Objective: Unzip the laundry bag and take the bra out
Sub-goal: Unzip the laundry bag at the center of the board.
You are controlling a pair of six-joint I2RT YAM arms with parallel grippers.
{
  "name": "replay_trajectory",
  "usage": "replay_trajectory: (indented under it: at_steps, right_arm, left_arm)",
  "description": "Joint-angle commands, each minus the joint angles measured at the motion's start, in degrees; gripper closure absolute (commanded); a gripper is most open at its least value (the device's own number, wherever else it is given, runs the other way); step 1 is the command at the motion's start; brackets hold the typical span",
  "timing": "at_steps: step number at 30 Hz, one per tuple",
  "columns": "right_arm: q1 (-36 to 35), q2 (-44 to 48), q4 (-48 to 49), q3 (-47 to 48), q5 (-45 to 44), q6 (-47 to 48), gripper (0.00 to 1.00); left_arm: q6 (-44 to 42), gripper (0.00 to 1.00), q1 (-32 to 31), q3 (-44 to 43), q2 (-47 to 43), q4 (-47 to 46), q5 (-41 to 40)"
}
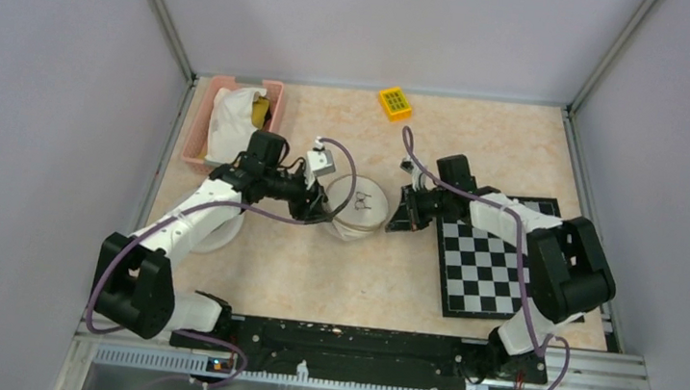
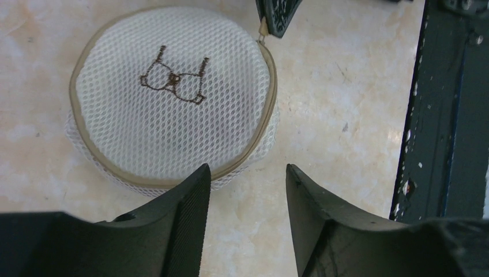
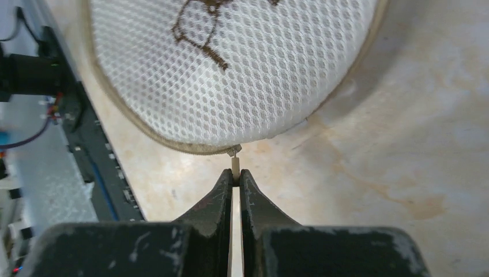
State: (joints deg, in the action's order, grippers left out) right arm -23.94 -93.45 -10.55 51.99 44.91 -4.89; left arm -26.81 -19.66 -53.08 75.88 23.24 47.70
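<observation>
Overhead, one round laundry bag (image 1: 357,208) is lying flat, centred between two grippers, showing no long axis. Left wrist: left gripper (image 2: 248,173) is gaping empty beside it. Right wrist: right gripper (image 3: 237,176) is pinching its single zipper pull (image 3: 234,163), pointing down

**Bag at mid-worktop, a pincer on either side**

The laundry bag (image 1: 356,208) lies on the worktop (image 1: 332,281) at the centre of the frame. The left pincer (image 1: 318,214) sits just beside the bag's left edge. The right pincer (image 1: 398,210) is at the bag's right edge, clamped on the zipper pull (image 3: 234,164). In the upper left, a basket (image 1: 196,131) holds a cloth (image 1: 231,115). A small block (image 1: 394,102) lies at upper centre, well behind the bag. A chessboard (image 1: 484,263) lies to the right.
</observation>
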Motion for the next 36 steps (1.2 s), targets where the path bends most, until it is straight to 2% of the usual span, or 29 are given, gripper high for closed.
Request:
replay_trajectory:
  at_steps: [1,8,12,14,16,20,24,30,36]
  right_arm:
    - [0.13,-3.08,-4.93,5.66,-7.62,10.97,1.00]
    - [0.09,-10.22,-6.76,15.96,-12.89,16.71,1.00]
    - [0.13,-13.41,-6.00,23.61,-13.35,15.96,0.82]
    - [0.13,-14.42,-5.72,26.81,-13.91,15.25,0.67]
    - [0.17,-14.54,-5.76,29.52,-15.45,15.00,0.56]
    - [1.64,-12.99,-5.82,33.29,-15.09,12.62,0.43]
    - [2.41,-9.42,-7.05,34.57,-12.58,10.91,0.42]
    - [2.25,-4.87,-7.83,30.96,-5.56,5.37,0.39]
    - [5.07,-1.23,-7.95,27.57,-1.72,-0.38,0.38]
  left_arm:
    - [6.12,0.35,2.70,0.55,-2.10,-7.11,0.72]
    - [3.40,0.32,4.07,-0.75,0.17,-7.71,-3.98]
    - [-0.71,0.33,4.39,-1.28,0.37,-6.62,-4.70]
    - [-2.61,0.34,4.50,-1.12,-0.03,-5.88,-5.33]
    - [-4.24,0.35,4.90,-0.67,-0.59,-5.23,-5.15]
    - [-6.23,0.37,6.20,0.52,-1.49,-4.90,-3.42]
    - [-7.54,0.42,7.77,1.22,-0.47,-6.28,-2.86]
    - [-20.73,0.48,7.90,1.24,5.02,-5.44,-2.46]
    - [-26.93,0.52,7.43,-0.92,12.86,-6.18,-6.22]
